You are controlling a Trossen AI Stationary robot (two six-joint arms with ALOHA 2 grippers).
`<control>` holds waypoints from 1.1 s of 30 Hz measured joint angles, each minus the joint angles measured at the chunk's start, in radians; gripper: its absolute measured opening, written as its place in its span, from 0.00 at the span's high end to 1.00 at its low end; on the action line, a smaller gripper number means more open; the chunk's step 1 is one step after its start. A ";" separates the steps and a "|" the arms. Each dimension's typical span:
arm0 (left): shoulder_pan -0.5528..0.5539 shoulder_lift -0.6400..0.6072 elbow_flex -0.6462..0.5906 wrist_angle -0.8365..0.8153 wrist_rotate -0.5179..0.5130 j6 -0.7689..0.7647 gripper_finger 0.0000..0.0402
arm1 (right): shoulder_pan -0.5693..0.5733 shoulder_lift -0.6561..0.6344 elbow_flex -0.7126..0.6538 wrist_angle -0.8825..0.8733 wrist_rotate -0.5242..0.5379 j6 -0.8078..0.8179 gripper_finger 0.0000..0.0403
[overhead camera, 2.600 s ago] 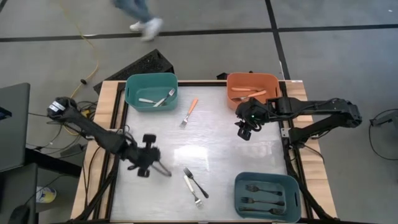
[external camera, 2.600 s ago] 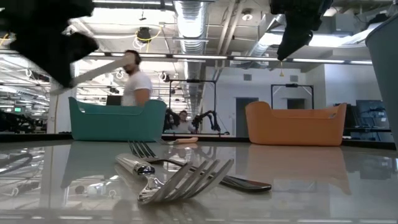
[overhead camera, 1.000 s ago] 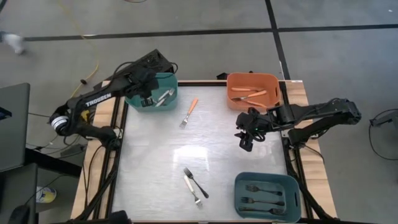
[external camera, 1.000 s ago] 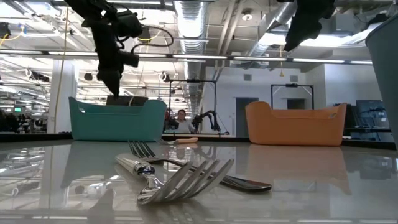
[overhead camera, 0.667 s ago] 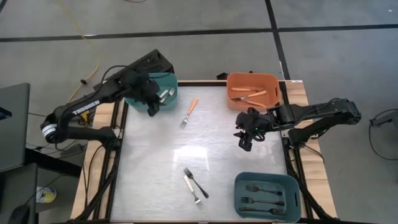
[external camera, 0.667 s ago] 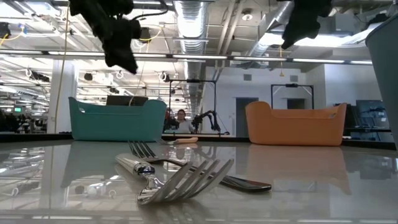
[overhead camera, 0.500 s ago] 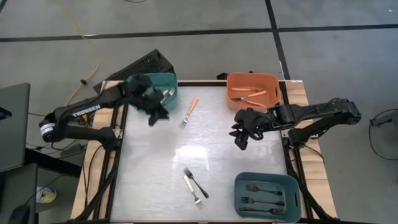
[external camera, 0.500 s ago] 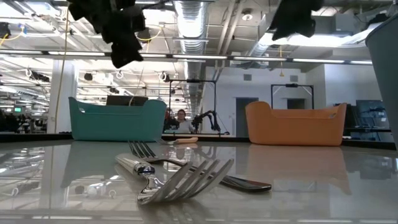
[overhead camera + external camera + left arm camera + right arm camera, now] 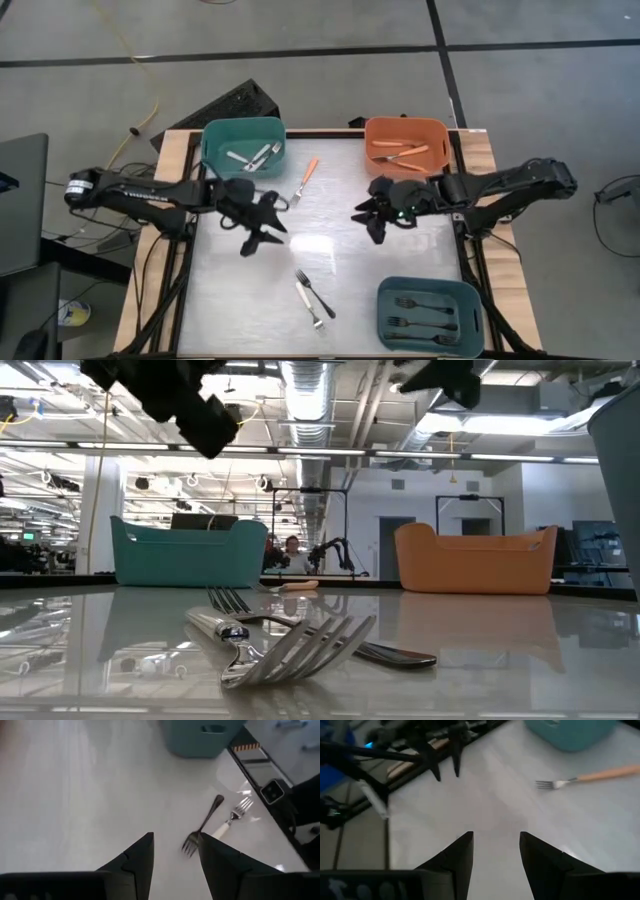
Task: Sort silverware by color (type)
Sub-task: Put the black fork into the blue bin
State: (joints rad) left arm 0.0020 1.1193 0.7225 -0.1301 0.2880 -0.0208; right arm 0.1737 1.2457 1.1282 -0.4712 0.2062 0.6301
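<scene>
Two small forks lie crossed near the front middle of the glossy white table (image 9: 240, 290): an all-black fork (image 9: 316, 296) and a white-handled fork (image 9: 309, 306), each with its long axis running diagonally, the black one's tines toward the back left, the white-handled one's toward the front right. One orange-handled fork (image 9: 305, 180) lies alone near the back, handle pointing to the back right, tines to the front left. More white-handled forks sit in the teal bin (image 9: 243, 147) at the back left, orange-handled ones in the orange bin (image 9: 405, 146) at the back right, and black ones, lying crosswise, in the blue bin (image 9: 431, 314) at the front right.

Stretched well above the table from the left edge, the left arm holds its left pincer (image 9: 262, 226) left of centre, its fingers (image 9: 139, 857) parted and empty. Reaching in from the right edge, the right arm holds its right pincer (image 9: 368, 218) just right of centre, fingers (image 9: 457, 854) likewise apart, gripping nothing.
</scene>
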 joint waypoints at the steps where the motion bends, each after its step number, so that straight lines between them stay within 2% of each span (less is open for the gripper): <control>1: -0.024 0.008 -0.001 0.020 -0.023 0.020 0.66 | 0.011 0.017 0.000 0.035 0.000 0.001 0.55; 6: -0.139 0.072 -0.001 0.096 -0.086 0.089 0.66 | 0.088 0.104 0.001 0.126 -0.014 0.022 0.55; 11: -0.253 0.219 -0.001 0.199 -0.089 0.069 0.66 | 0.171 0.161 0.000 0.089 -0.062 0.129 0.55; 14: -0.316 0.315 0.053 0.216 -0.118 0.058 0.66 | 0.231 0.170 0.000 0.045 -0.081 0.131 0.55; 17: -0.371 0.414 0.141 0.191 -0.189 0.079 0.66 | 0.296 0.163 0.002 -0.015 -0.081 0.132 0.55; 22: -0.415 0.597 0.343 0.099 -0.301 0.100 0.66 | 0.444 0.128 0.001 -0.171 -0.070 0.155 0.55; 28: -0.416 0.781 0.587 -0.154 -0.301 0.045 0.66 | 0.605 0.124 0.000 -0.263 0.069 0.168 0.55; 33: -0.416 0.866 0.662 -0.276 -0.304 0.095 0.66 | 0.654 0.124 0.000 -0.259 0.126 0.197 0.55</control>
State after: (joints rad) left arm -0.4137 1.9855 1.3848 -0.4058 -0.0158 0.0738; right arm 0.8277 1.3697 1.1286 -0.7305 0.3323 0.8272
